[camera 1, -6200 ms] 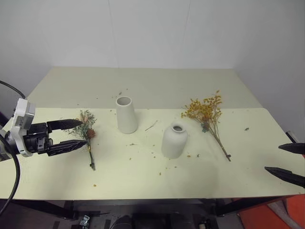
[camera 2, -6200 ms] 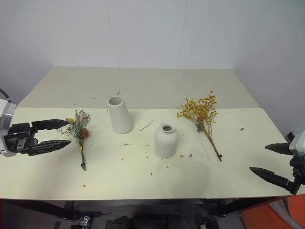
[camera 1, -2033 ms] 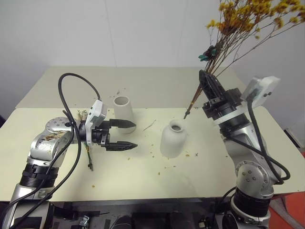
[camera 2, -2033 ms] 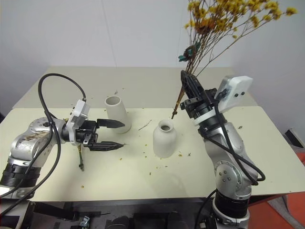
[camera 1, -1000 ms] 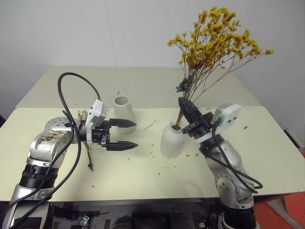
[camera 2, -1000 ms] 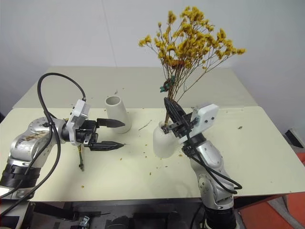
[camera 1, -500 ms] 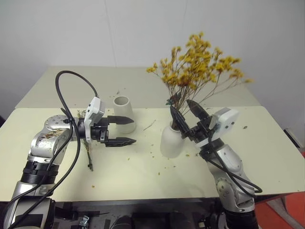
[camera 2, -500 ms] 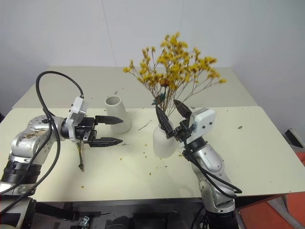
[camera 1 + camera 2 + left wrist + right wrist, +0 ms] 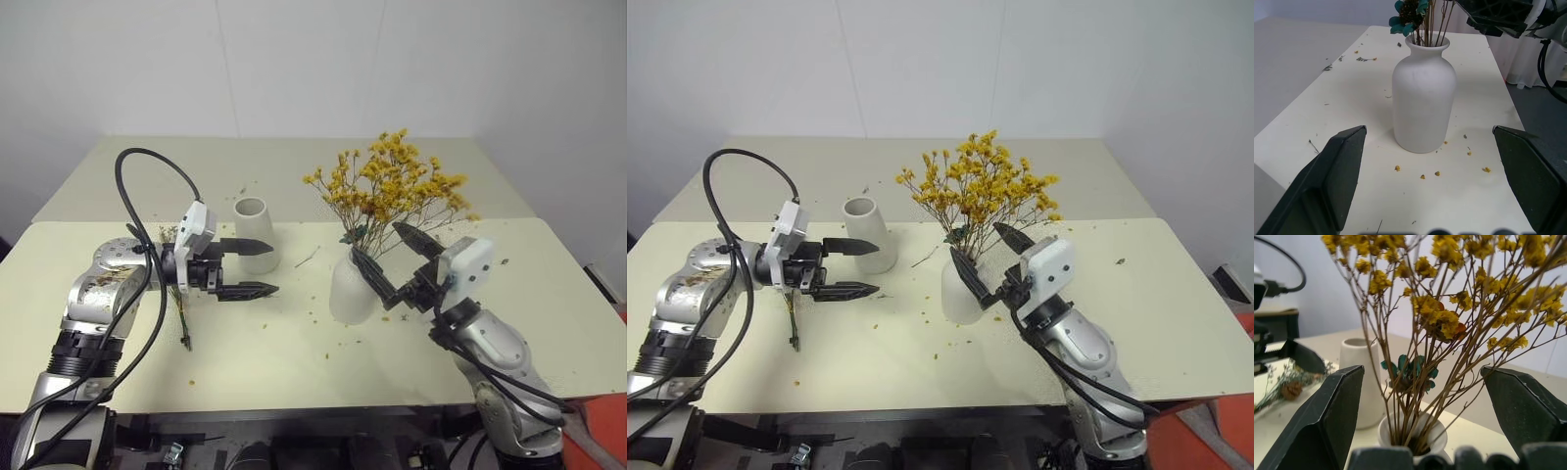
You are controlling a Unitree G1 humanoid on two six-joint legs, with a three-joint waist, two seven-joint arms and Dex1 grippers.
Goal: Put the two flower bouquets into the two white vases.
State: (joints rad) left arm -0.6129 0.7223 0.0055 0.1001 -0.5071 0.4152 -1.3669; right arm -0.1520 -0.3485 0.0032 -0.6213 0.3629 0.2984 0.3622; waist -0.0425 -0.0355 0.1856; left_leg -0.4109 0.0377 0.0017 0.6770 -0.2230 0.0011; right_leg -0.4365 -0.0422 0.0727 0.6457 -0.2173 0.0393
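The yellow bouquet [image 9: 392, 188] stands with its brown stems down in the narrow neck of the squat vase [image 9: 349, 289], blossoms spreading above and a small teal tuft low among the stems. The squat vase stands upright near the middle of the table [image 9: 549, 284], with yellow crumbs scattered on the surface around its base.

The right gripper [image 9: 390, 262] sits just beside this vase, on its right, fingers spread wide and released. In the head views one finger lies across the vase's shoulder and the other rises among the lower stems; the right wrist view shows the stems between the two fingers with gaps on both sides, so nothing is grasped.

The tall vase [image 9: 256, 235] stands upright further back and to the left, well apart from the squat one, its wide mouth holding nothing.

The grey-green bouquet [image 9: 179, 294] lies flat on the table left of the tall vase, partly hidden behind the left arm; in the right wrist view its pine cone [image 9: 1291, 390] shows.

The left gripper [image 9: 257, 266] hovers level above the table, fingers spread and holding nothing, pointing toward the squat vase, with its upper finger in front of the tall vase.
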